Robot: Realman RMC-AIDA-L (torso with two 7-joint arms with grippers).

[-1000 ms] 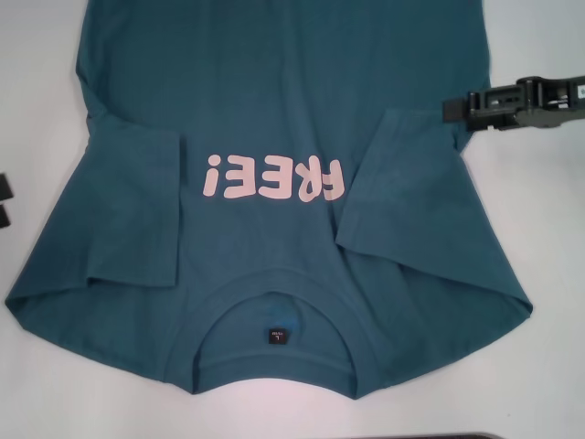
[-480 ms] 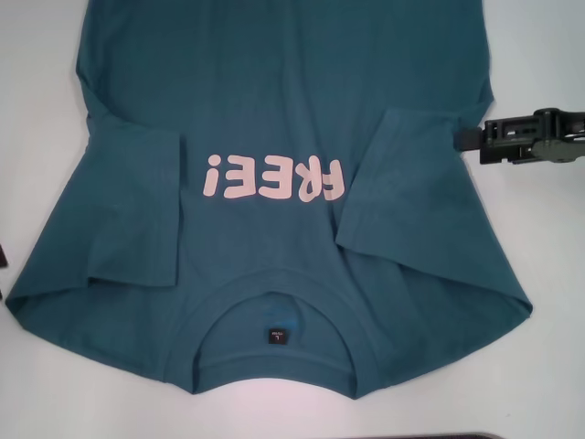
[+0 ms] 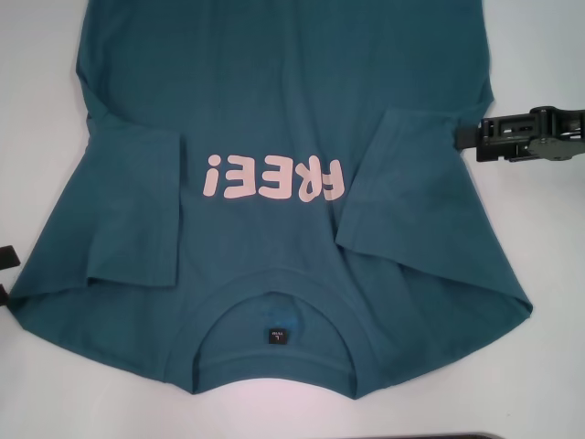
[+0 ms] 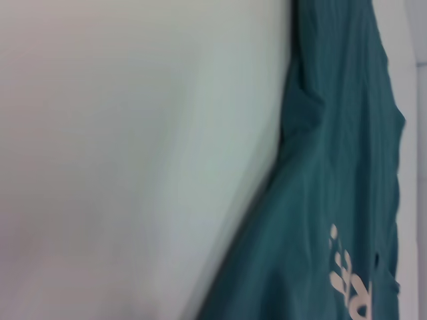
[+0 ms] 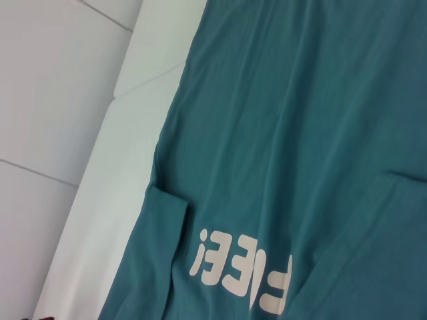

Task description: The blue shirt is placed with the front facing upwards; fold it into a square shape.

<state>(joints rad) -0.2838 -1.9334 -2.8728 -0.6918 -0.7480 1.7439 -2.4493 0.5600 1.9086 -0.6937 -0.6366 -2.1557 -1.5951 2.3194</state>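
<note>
I see the shirt (image 3: 274, 137) flat on the table (image 3: 548, 366), sleeves folded in. It is soft and light; I would pinch its side edges. Right gripper (image 3: 475, 139) beside it; left gripper (image 3: 5, 274) at its shoulder; grip unclear.

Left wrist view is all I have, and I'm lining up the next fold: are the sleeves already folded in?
Observer: Yes. In the head view, both sleeves of the blue shirt lie folded inward, the left sleeve and the right sleeve on either side of the FREE! print.
Operator: Where's my left gripper?
Observer: The left gripper is at the head view's left edge, open, beside the shirt's near left corner.
Operator: And the right one?
Observer: The right gripper is at the shirt's right side edge, level with the folded sleeve's top.
</note>
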